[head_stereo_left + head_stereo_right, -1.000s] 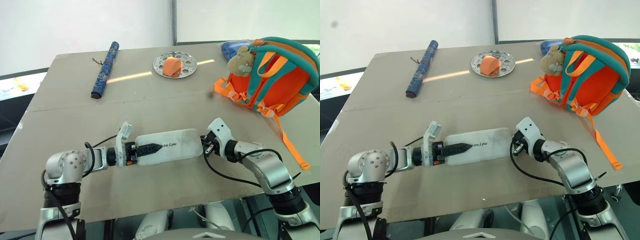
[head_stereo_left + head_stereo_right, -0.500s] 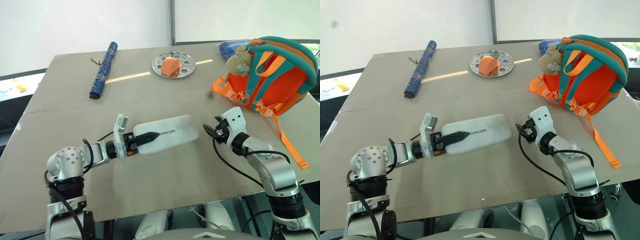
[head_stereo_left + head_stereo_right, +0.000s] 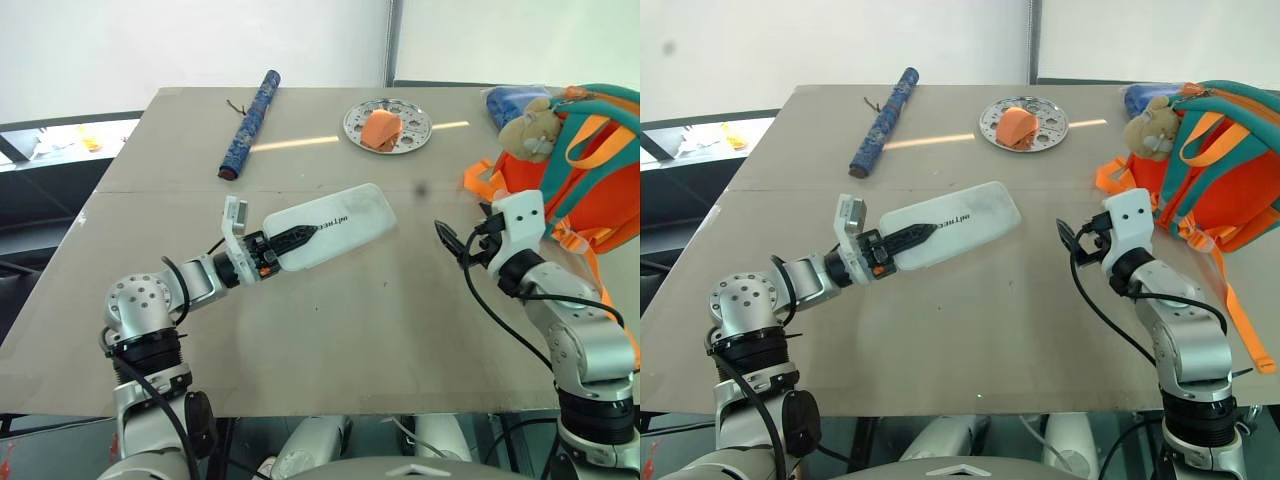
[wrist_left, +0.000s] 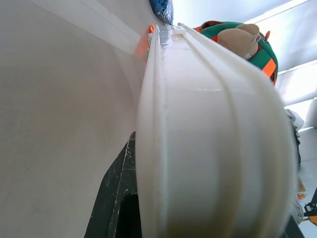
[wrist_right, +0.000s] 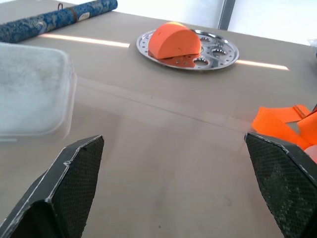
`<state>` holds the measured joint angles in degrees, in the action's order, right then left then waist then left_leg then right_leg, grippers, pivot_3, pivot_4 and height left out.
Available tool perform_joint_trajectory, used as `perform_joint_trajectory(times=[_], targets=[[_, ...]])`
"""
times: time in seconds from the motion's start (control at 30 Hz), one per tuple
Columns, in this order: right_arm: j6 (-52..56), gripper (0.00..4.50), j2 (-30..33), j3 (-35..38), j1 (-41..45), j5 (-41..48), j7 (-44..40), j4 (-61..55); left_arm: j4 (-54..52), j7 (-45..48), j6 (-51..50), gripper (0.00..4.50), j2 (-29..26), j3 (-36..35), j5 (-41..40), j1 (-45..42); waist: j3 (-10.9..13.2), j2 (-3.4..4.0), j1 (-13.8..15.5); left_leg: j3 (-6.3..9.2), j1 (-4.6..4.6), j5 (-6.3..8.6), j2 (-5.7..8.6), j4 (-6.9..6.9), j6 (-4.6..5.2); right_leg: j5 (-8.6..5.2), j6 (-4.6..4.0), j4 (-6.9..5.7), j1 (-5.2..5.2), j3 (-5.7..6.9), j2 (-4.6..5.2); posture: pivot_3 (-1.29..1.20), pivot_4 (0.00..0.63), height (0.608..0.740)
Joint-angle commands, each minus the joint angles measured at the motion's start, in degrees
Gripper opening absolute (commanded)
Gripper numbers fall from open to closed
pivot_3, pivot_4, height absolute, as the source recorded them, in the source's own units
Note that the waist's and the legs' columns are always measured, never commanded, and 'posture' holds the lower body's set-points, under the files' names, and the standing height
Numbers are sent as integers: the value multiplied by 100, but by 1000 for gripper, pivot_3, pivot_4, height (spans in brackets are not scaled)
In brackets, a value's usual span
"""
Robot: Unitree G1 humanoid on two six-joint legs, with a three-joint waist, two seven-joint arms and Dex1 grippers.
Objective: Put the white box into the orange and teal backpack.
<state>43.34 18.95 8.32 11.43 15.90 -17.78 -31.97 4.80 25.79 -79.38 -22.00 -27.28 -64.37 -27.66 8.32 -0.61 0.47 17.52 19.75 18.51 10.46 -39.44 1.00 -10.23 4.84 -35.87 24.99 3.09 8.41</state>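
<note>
One white box [image 3: 330,225] is being gripped at its near end by the left claw [image 3: 268,255] above the bench [image 3: 330,320], long axis aiming toward the backpack [image 3: 590,170] beside the wide-open right claw [image 5: 173,198].

One white box [image 3: 330,223], one backpack [image 3: 590,170] (plush toy [image 3: 530,128] attached), one plate [image 3: 387,125], one roll [image 3: 248,124]

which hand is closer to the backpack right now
Right. The right hand, open and empty, is close beside the orange and teal backpack. The left hand is across the table, holding the white box off its surface.
</note>
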Motion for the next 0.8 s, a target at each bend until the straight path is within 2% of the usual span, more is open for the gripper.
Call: perform_joint_trajectory(times=[0.03, 0.2, 0.33, 0.47, 0.67, 0.8], targets=[[556, 4500, -23, 1548, -354, 619, 371, -1332, -141, -34, 120, 938, 50, -88, -333, -446, 3, 3, 166, -15, 2, 0, -1, 5, 0, 1, 1, 3, 10, -39, -13, 0, 150, 733], [1955, 4500, 170, 3084, -885, 1176, 593, -2200, -301, 53, 83, 938, 7, 3, -491, -658, 0, 1, 192, -156, 0, 4, -50, 27, 6, 2, 3, 2, 55, -173, -53, 0, 150, 733], [2522, 4500, 482, 3697, -554, 1721, 529, -2068, -438, 336, 142, 938, -155, 258, -445, -734, 2, 4, 137, -239, -22, 15, -83, 35, 24, 4, 4, 2, 69, -235, -85, 0, 150, 733], [2490, 4500, 793, 3504, 219, 1868, 539, -1178, -632, 866, 552, 938, -412, 660, -137, -791, 5, -3, 95, -340, -70, 34, -118, 48, 53, 12, 14, 12, 58, -296, -130, 0, 150, 733], [1996, 4500, 1008, 2605, 1245, 1930, 209, 302, -629, 1243, 874, 938, -715, 925, 99, -918, 4, -5, 39, -408, -93, 41, -143, 88, 64, 17, 11, 26, 67, -346, -139, 0, 150, 733], [916, 4500, 1301, 1794, 1933, 1238, -2, 1797, -796, 1241, 953, 938, -853, 869, 104, -728, 4, -5, 8, -458, -91, 45, -164, 100, 71, 18, 11, 48, 73, -364, -140, 0, 150, 733]])
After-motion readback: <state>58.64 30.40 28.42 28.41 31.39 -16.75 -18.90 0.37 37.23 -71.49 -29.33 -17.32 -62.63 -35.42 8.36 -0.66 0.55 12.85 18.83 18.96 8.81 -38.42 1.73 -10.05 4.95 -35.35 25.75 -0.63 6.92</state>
